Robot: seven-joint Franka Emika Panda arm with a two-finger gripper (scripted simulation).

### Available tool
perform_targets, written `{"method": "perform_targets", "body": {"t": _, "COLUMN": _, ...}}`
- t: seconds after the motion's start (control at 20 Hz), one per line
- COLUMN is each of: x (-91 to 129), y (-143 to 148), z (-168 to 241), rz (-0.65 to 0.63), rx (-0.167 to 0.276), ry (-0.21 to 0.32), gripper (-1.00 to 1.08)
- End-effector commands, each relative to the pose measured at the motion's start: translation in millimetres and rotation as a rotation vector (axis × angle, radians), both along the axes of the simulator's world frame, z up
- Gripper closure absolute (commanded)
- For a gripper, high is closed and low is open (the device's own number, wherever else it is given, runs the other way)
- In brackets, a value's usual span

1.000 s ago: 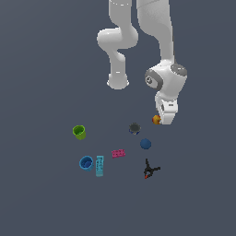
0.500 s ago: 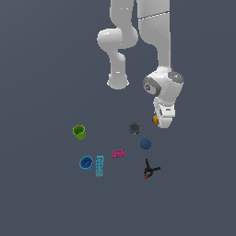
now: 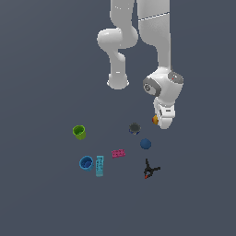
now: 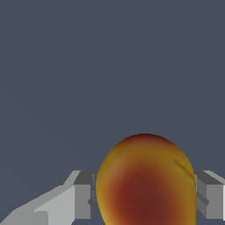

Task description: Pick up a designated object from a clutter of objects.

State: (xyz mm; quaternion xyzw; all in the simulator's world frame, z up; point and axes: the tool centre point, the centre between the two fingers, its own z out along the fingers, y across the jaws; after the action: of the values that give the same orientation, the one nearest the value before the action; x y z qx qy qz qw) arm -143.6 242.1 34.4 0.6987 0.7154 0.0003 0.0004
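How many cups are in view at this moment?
2. The green cup sits farthest toward the exterior view's left; the blue cup sits below it in that picture, beside the cyan bar. Nothing suggests another is hidden.

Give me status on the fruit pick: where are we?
Done: the gripper has reached the orange fruit. In hand: its fingers flank the fruit on both sides, though contact isn't clear. Left: closing firmly and lifting. The blue ball and dark round piece lie apart from it.

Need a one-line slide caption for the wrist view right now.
Wrist view: orange-yellow fruit with a reddish patch sits between the gripper's two grey fingers, above bare grey floor.
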Motion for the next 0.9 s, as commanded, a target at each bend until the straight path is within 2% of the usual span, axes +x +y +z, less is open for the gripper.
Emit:
{"method": "perform_targets", "body": {"t": 0.0, "x": 0, "y": 0, "z": -1, "rz": 0.000, "rx": 0.000, "ry": 0.001, "gripper": 1.08}}
{"method": "perform_targets", "body": {"t": 0.45, "x": 1, "y": -5, "z": 10, "rz": 0.001, "rx": 0.000, "ry": 0.000, "gripper": 1.08}}
{"method": "perform_targets", "body": {"t": 0.85, "x": 4, "y": -24, "z": 44, "rz": 0.001, "rx": -0.001, "ry": 0.000, "gripper": 1.08}}
